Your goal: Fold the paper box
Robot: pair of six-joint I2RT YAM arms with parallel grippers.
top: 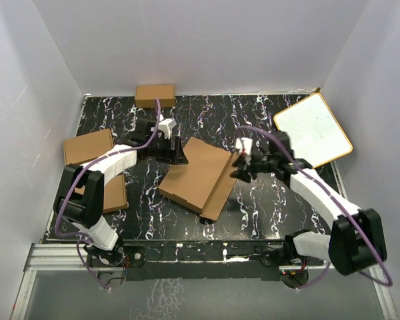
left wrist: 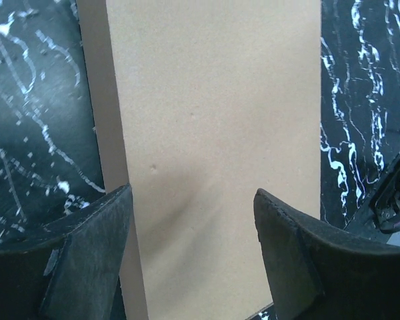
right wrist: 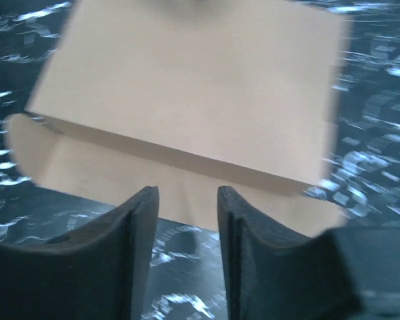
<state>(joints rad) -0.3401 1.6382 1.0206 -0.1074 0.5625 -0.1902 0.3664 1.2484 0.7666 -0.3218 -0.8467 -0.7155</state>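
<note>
Paper box (top: pixel 199 175) lies mid-table, seemingly near closing, between the partly open left gripper (left wrist: pixel 192 197) at its far-left corner and the narrowly parted, empty right gripper (right wrist: pixel 188 197); next, probably tuck the protruding right flap (right wrist: pixel 87 173).

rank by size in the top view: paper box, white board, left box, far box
1. paper box, left box (partly hidden), white board: too alike to rank
2. far box: clearly smallest

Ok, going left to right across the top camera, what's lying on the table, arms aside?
flat brown box under the left arm → small brown box at the back → paper box → white board
</note>
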